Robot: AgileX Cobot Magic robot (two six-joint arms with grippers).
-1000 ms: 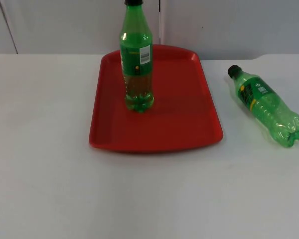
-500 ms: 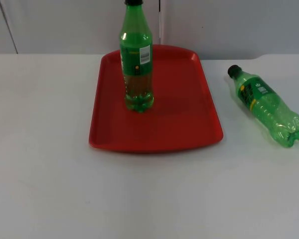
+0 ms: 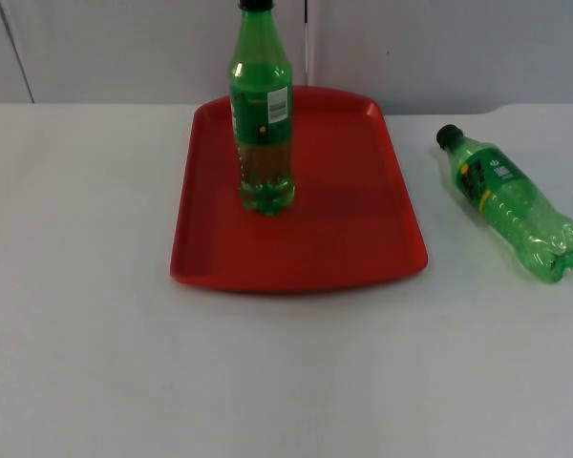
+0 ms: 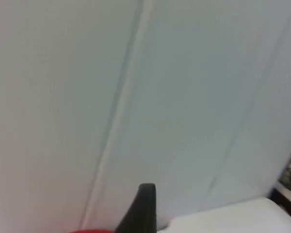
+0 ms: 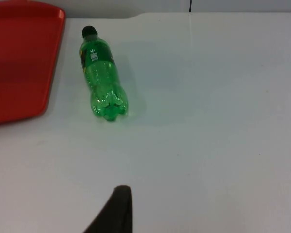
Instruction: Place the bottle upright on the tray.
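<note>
While lying on its side on the table (image 3: 86,286) right of the tray (image 3: 353,239), the lying bottle (image 3: 512,202) wants a mid-body grasp. Jaw state of right gripper (image 5: 114,211), left gripper (image 4: 141,206): cannot tell.

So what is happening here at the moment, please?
Nothing is being handled right now. One green bottle already stands upright on the red tray. A second green bottle lies on its side on the white table, beside the tray and apart from it, its black cap towards the grey wall. The right tool's camera looks at this lying bottle, which likely goes on the tray next.
</note>
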